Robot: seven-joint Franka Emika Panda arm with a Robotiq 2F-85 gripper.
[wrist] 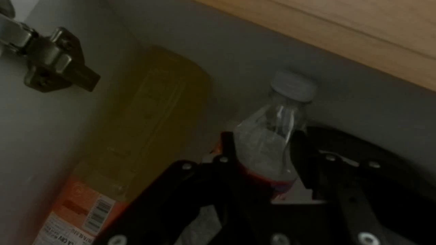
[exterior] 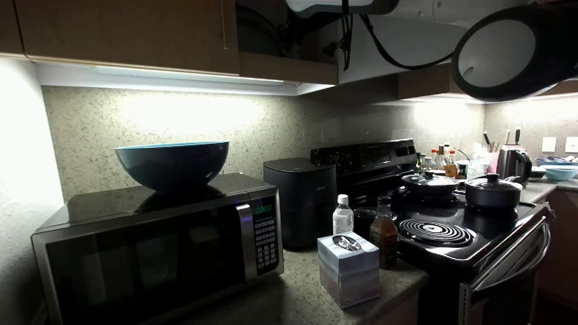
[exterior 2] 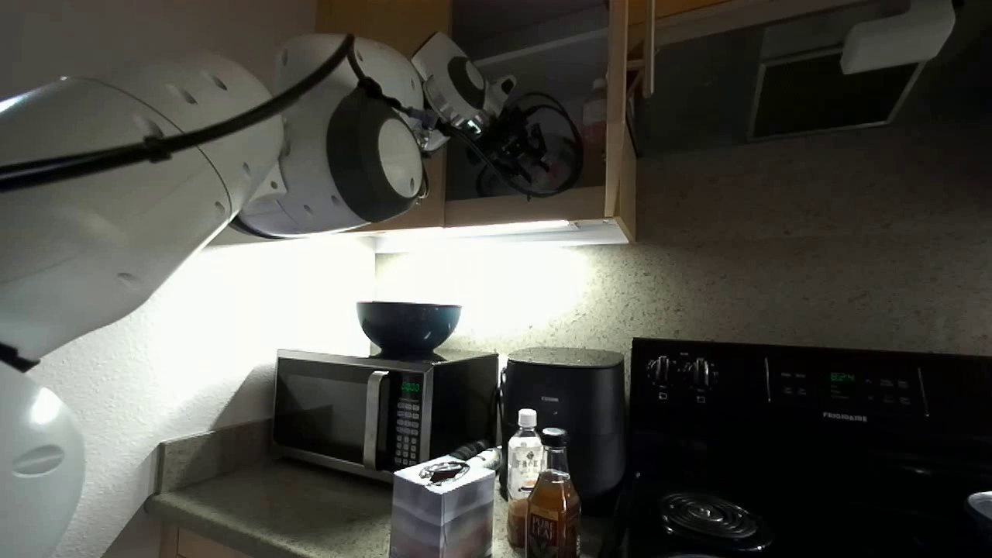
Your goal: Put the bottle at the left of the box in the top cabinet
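The bottle, clear with a white cap and a reddish label edge, sits between both fingers of my gripper in the dim wrist view. The fingers are opening around it; its lower part is hidden by the gripper. My gripper also shows dark inside the open top cabinet in an exterior view. The cabinet's wooden edge shows in the wrist view and in an exterior view. The box, a pale tissue carton, stands on the counter below, also in an exterior view.
A yellowish bottle with an orange label stands close by in the cabinet, near a metal hinge. A dark rounded thing lies on the other side. The open door, microwave, bowl and upright bottles are around.
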